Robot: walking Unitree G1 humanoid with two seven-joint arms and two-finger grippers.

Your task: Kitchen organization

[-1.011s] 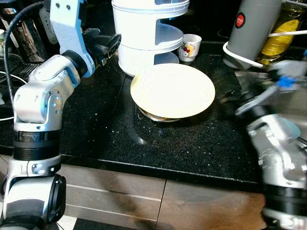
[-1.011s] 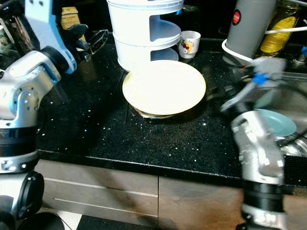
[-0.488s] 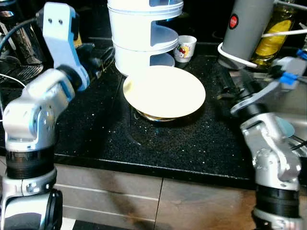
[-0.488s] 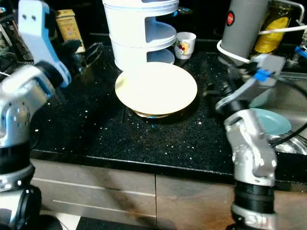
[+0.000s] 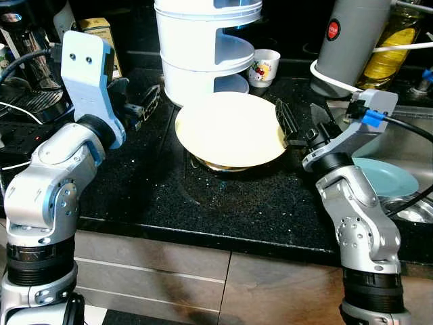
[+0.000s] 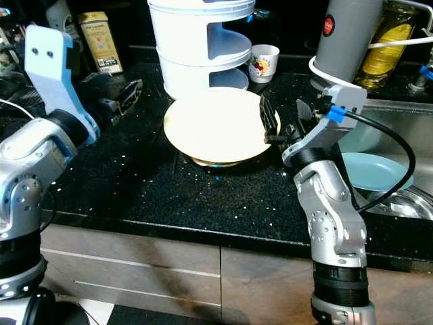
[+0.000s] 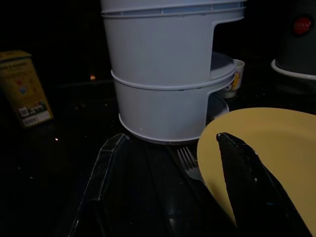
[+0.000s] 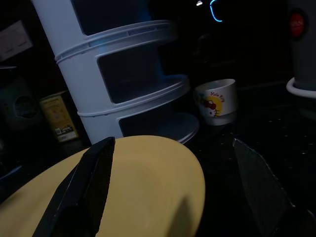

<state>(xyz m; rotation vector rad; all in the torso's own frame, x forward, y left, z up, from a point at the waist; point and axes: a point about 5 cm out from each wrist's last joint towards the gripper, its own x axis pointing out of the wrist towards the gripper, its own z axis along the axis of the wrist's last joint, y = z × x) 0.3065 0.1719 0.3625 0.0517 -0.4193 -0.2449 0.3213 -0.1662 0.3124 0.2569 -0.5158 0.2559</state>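
Yellow and round, the plate [image 5: 230,128] is sitting on the black speckled counter [image 5: 223,203], propped on something darker beneath it, just in front of the white tiered rack [image 5: 206,47]. The right gripper [image 5: 302,120] is hovering at the plate's right rim with its jaws standing wide apart; one black finger is lying over the plate's edge and the other is pointing toward the sink side, and nothing is being held between them. The left gripper [image 5: 144,103] is hanging above the counter to the left of the rack, its jaws also spread wide and holding nothing. In the left wrist view a fork [image 7: 190,165] is lying on the counter between the rack's base and the plate's edge, partly tucked under the plate. A small white cup [image 5: 266,68] with a cartoon print is standing behind the plate, beside the rack. A grey cylindrical appliance [image 5: 352,37] is standing at the back right, and a pale blue plate [image 5: 389,179] is resting in the sink [image 5: 406,135]. A yellow box [image 6: 98,40] is standing at the back left.
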